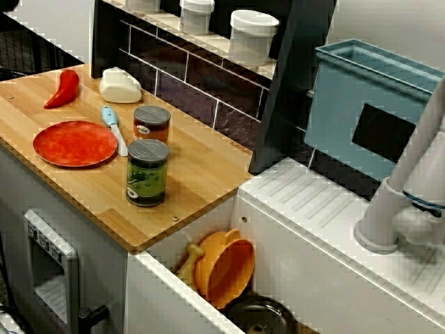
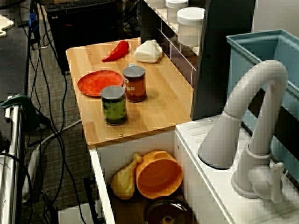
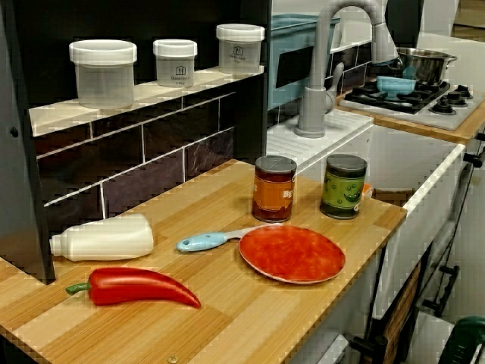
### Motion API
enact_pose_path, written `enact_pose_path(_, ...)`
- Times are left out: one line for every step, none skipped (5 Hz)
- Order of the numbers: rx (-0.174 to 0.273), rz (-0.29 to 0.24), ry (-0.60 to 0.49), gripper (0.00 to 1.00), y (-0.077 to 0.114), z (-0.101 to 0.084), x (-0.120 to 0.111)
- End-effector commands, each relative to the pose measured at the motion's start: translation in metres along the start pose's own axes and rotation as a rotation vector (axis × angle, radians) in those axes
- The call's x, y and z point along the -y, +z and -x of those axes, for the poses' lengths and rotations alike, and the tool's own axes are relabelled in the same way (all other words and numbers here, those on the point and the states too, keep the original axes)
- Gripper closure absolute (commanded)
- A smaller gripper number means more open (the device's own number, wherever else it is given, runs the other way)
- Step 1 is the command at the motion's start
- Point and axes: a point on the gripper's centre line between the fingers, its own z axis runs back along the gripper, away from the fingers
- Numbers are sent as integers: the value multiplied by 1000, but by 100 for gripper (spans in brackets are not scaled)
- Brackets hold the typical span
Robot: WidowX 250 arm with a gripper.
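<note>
No pincer shows in any view (its state cannot be told). Seen from above, the green can [image 1: 147, 172] stands untouched on the worktop [image 1: 201, 167], at four o'clock from the red plate [image 1: 75, 143].

Visible are a red plate [image 1: 74, 143], red pepper [image 1: 62, 89], green-labelled can [image 1: 147, 174] and orange-labelled can [image 1: 151, 125].

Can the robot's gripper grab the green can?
Probably yes: the green can stands upright and uncovered, apart from the red-brown can and red plate. The gripper is out of view, so I can't be sure.
</note>
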Motion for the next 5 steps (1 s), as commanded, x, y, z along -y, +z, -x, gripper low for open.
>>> enact_pose_path(0, 0, 0, 0, 0, 0, 0)
enact_pose_path(7, -19, -18, 0, -5, -16, 25)
enact_pose_path(19, -8, 1, 0, -2, -25, 29)
enact_pose_path(27, -18, 5, 0, -2, -25, 45)
enact_pose_path(63, -130, 14, 0, -17, -28, 68)
